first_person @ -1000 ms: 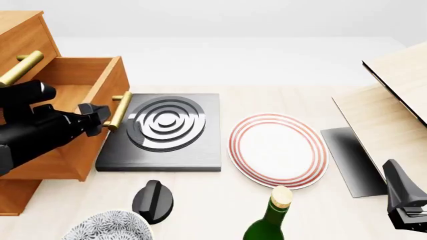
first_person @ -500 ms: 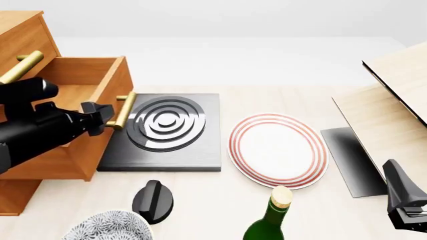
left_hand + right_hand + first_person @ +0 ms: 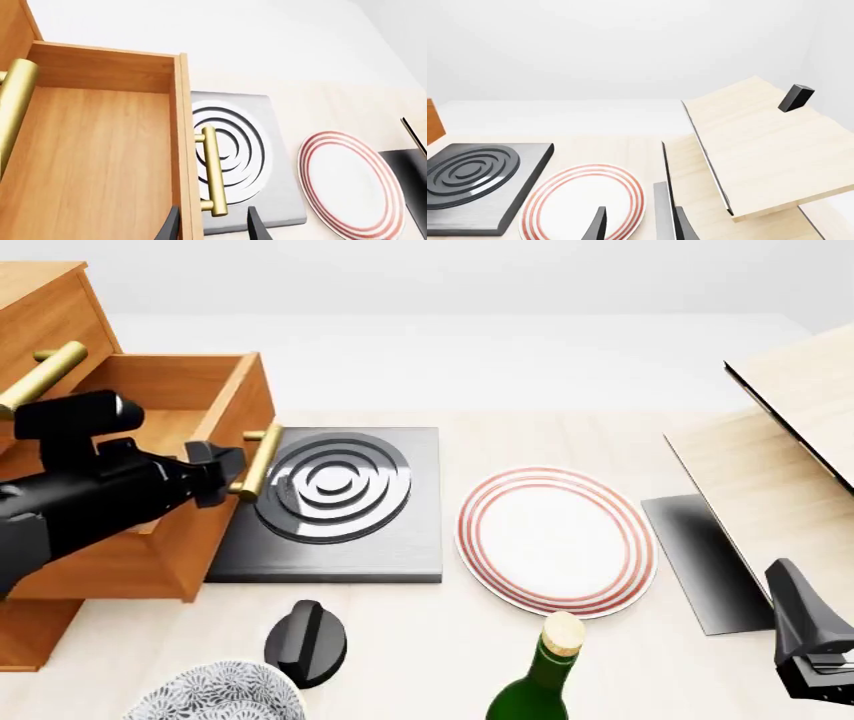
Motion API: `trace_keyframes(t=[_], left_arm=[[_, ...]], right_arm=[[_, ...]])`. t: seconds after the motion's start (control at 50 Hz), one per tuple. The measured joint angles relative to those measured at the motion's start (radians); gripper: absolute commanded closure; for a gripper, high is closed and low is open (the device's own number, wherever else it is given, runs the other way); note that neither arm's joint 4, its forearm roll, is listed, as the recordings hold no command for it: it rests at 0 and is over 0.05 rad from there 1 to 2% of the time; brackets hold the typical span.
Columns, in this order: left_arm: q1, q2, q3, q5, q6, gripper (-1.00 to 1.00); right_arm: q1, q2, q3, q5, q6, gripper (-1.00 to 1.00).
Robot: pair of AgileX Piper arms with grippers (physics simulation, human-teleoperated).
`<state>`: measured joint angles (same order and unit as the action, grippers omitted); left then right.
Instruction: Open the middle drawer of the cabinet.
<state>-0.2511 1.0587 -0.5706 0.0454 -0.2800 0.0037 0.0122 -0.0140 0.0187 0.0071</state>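
Since the earlier frames, we saw the middle drawer [image 3: 160,470], an orange-brown wooden box with a brass bar handle [image 3: 256,462], slide further out of the tall orange-brown wooden cabinet [image 3: 40,310], until its front overhung the edge of the black square hob plate with grey rings [image 3: 334,502].

We judged the main risk to be a slip. In the left wrist view the black left claw [image 3: 212,227] had its fingers [image 3: 168,227] set apart, one on each side of the handle's near end and low on the bar. Whether they actually pinched it we could not tell. If the pull went askew, the bar could escape past the fingertips.

Relative to the hob plate, the handle lay just over its cabinet-side edge, with the left claw touching or just beside it. The right claw [image 3: 817,670] sat well apart, beyond the red-ringed white plate [image 3: 557,540]; its fingers stood apart, holding nothing.
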Motion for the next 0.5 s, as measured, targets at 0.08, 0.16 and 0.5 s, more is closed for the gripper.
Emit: trace_keyframes(t=[0.08,0.16,0.5], left_arm=[[-0.008,0.016,-0.005,-0.007,0.000,-1.00],[-0.016,0.030,-0.009,-0.015,0.000,-1.00],[-0.054,0.069,-0.028,-0.028,-0.003,-1.00]], right_arm=[[0.000,0.000,0.000,0.000,0.000,-1.00],[0.000,-0.001,0.000,0.001,0.000,-1.00],[0.000,-0.001,0.001,0.001,0.000,-1.00]])
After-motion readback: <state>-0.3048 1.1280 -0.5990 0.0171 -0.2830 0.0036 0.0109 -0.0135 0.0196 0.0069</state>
